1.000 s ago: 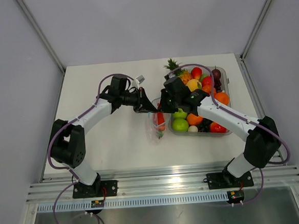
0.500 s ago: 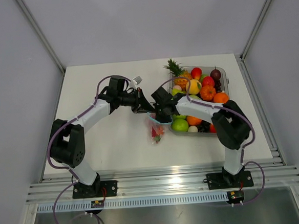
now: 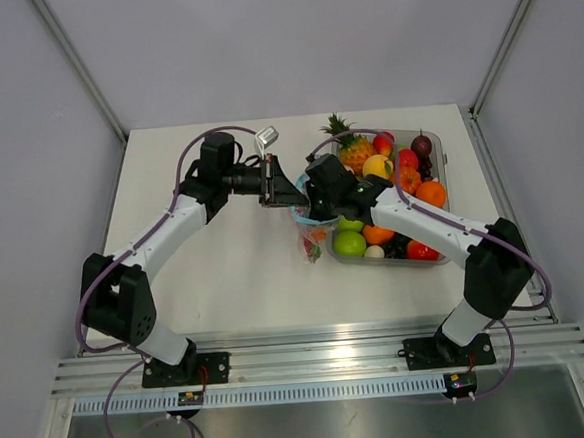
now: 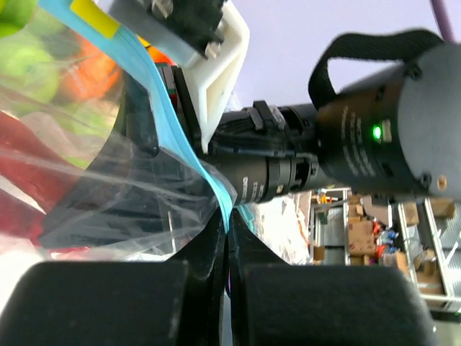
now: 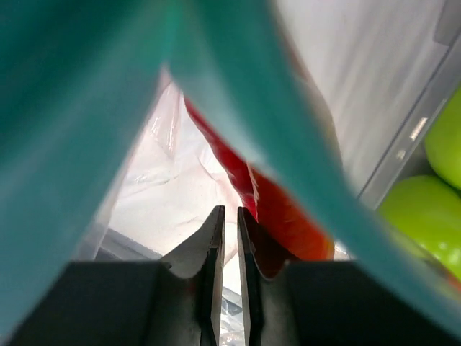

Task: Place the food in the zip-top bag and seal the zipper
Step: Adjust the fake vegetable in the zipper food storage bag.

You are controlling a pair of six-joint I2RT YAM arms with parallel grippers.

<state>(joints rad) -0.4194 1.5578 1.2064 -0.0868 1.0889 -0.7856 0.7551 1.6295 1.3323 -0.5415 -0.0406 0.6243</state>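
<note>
Well, main risk: the thin bag (image 3: pixel 310 240) slips from the left gripper (image 4: pixel 229 232), which pinches only a sliver of the blue zipper strip (image 4: pixel 164 101). A sideways tug from the other arm could pull it free.
Second risk: the strip is bowed and twisted between the two grippers, so pressing it now could seal it crooked or leave a gap.
Third risk: the bag hangs just beside the tray (image 3: pixel 438 154), and its film could snag on that wall.
Food: a red pepper (image 5: pixel 243 180) lies inside the bag, below the mouth. I cannot pick out the small orange piece for sure.
Left arm: stretched forward over the table (image 3: pixel 216 274), wrist turned toward the right, jaws clamped on the strip.
Right arm: bent in from the tray side, with the right gripper (image 5: pixel 227 216) at the bag's mouth and its jaws down to a thin slit. Whether film is caught there, I cannot tell.
</note>
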